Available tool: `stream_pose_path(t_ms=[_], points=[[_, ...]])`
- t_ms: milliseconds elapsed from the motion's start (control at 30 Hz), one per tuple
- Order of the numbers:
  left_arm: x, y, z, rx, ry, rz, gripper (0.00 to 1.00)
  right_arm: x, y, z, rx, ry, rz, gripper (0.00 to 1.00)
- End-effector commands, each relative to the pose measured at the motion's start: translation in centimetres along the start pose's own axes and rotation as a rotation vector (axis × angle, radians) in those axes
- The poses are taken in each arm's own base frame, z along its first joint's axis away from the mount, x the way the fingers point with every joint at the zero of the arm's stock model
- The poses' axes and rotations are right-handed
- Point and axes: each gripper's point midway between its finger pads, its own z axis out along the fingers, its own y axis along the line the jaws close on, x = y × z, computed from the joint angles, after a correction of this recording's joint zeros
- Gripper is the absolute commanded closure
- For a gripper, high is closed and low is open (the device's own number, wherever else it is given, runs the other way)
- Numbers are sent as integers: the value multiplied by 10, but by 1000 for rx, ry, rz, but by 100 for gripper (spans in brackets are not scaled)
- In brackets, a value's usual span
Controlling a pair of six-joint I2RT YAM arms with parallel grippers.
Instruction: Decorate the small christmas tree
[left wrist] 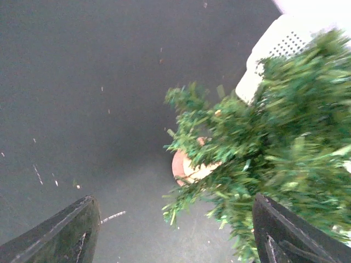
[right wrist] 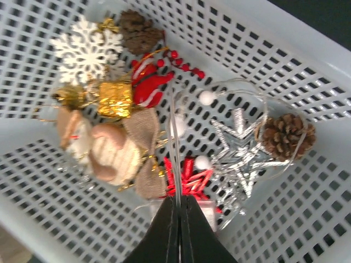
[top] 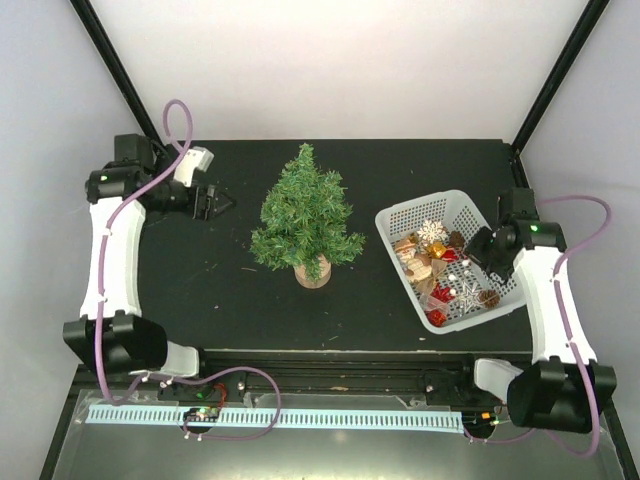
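Our right gripper [right wrist: 178, 198] has its fingers pressed flat together, and a thin wire strand [right wrist: 174, 126] strung with white beads runs straight out of the seam, so we judge it pinched there. We take the wire because it lies on top of the silver star [right wrist: 238, 148] and the red ornament [right wrist: 189, 178], inside the white mesh basket [right wrist: 307, 49].

Our left gripper [top: 218, 203] hangs with its fingers well apart and nothing between them, pointed at the small christmas tree [top: 305, 215], probably ready to steady it.

The tree stands upright on its wooden stump [top: 312, 272] at mid-table [top: 200, 290], between the arms, left of the basket, with no ornaments visible on it.
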Motion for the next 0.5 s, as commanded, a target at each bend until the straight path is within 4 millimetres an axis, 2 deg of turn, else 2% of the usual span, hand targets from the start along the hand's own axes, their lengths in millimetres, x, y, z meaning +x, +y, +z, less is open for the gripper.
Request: stream_pose_path(t_ms=[0, 233, 467], points=[[-23, -50, -52, 8, -109, 141, 22, -4, 24, -33, -160, -57, 55, 99], [-51, -110, -114, -7, -237, 304, 18, -9, 60, -112, -388, -172, 67, 99], [-57, -158, -149, 4, -319, 479, 13, -19, 80, -214, -596, -359, 25, 99]])
